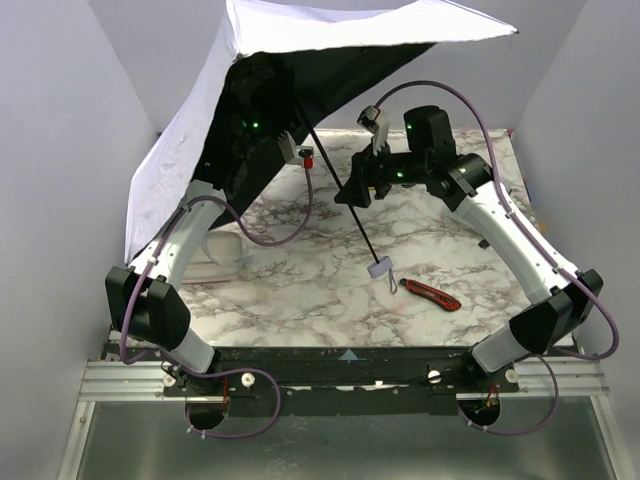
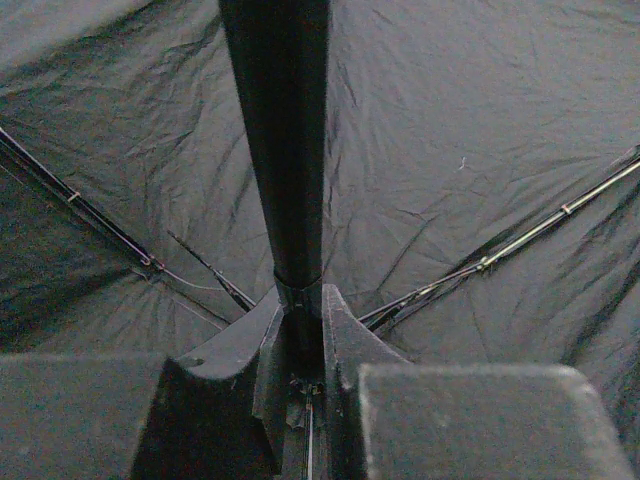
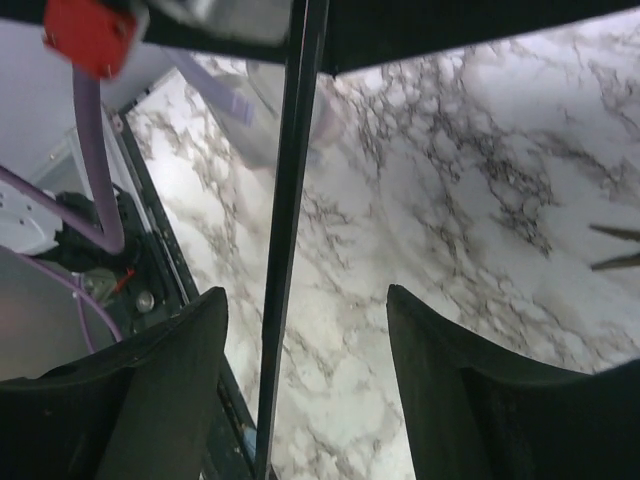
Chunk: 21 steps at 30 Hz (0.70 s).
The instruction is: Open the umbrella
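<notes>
1. the umbrella (image 1: pixel 180 170) is standing open at the far left of the marble table (image 1: pixel 300 300), tipped over on its side, with its pale lavender canopy (image 1: pixel 350 25) arching over the left arm.
2. the black lining (image 2: pixel 480 150) is filling the left wrist view, creased, with thin metal ribs (image 2: pixel 520 240) fanning outward from the centre.
3. the thin black shaft (image 1: pixel 368 240) is slanting down from under the canopy toward the near right, and the small lavender handle (image 1: pixel 378 267) is hanging above the table.
4. the left arm is angling up and forward, with its far end sitting inside the canopy. the left gripper (image 2: pixel 302 300) is squeezing the thick black upper tube of the shaft, jaws tight against both sides of it.
5. the right arm is bending in from the right, with the right gripper (image 1: pixel 358 190) sitting at mid-shaft. from its wrist camera the two fingers (image 3: pixel 150 390) are standing wide apart, and the shaft is passing between them, closer to the left one, unclamped.
6. a red-and-black utility knife (image 1: pixel 430 294) is lying just right of the handle, and a pale oblong case (image 1: pixel 215 262) is lying half hidden behind the left arm.
</notes>
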Tool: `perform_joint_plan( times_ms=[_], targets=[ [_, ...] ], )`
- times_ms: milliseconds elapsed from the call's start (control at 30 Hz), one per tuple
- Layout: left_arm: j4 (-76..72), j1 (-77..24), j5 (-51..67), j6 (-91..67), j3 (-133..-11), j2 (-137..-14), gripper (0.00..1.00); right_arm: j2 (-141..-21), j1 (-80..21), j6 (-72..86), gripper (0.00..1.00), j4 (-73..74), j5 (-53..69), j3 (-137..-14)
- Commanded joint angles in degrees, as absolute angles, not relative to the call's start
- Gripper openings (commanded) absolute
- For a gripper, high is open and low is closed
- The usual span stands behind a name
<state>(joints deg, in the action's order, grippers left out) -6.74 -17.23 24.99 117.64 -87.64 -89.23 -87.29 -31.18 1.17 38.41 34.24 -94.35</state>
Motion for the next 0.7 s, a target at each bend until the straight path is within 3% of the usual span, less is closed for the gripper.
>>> perform_joint_plan(
  times_ms=[0, 133, 167, 300, 333, 367, 600, 667],
  targets=[
    [-9.04, -18.47, 24.28, 132.01, -87.28, -86.37, 0.00, -90.48, -31.46, 7.54, 0.69, 32.88, 38.16, -97.72],
    [-9.57, -19.96, 24.18, 131.85, -86.85, -86.21, 0.00, -93.13, -31.55, 9.39, 0.63, 31.17, 39.83, -99.15],
    [-9.73, -20.35, 24.17, 131.90, -86.66, -86.22, 0.00, -93.63, -31.53, 10.06, 0.55, 30.79, 40.28, -99.41],
    [-10.66, -21.34, 23.84, 131.31, -86.31, -86.28, 0.00, -94.79, -31.54, 12.43, 0.08, 29.09, 40.81, -99.91],
    [-10.87, -21.45, 23.73, 130.97, -86.29, -86.31, 0.00, -94.70, -31.47, 13.04, 0.01, 28.58, 40.13, -99.71],
    [-10.79, -21.58, 23.68, 130.35, -86.43, -86.16, 0.00, -94.41, -31.42, 13.77, 0.00, 27.66, 39.59, -99.31],
    [-12.05, -21.69, 24.48, 127.25, -85.83, -85.41, 0.39, -88.85, -27.72, 25.55, 0.00, 9.84, 42.51, -89.50],
    [-12.32, -21.86, 25.26, 126.34, -85.41, -84.95, 0.58, -87.47, -26.64, 29.88, 0.00, 4.20, 42.04, -86.14]
  ],
)
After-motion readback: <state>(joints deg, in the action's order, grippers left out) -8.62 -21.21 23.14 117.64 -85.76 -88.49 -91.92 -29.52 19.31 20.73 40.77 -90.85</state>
